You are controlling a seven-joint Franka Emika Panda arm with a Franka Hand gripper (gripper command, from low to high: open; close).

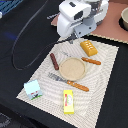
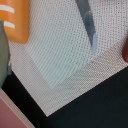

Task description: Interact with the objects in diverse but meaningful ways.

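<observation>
End effector (image 1: 75, 36): hangs above the mat's 12 o'clock edge, holding nothing visible; jaw state cannot be told.
Block (image 1: 89, 47): 2 o'clock of the plate (image 1: 72, 68).
Box (image 1: 68, 101): 6 o'clock.
Carton (image 1: 33, 89): 8 o'clock.
Sausage (image 1: 54, 61): 10 o'clock.
Progress: everything lies loose on the mat; no interaction evident.

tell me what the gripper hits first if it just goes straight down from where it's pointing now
Probably the bare placemat, near its corner. The wrist view looks down on open weave, with the orange-yellow ridged block off to one side and a knife blade crossing close by. Depth is unclear, and the gripper's fingers aren't visible.
</observation>
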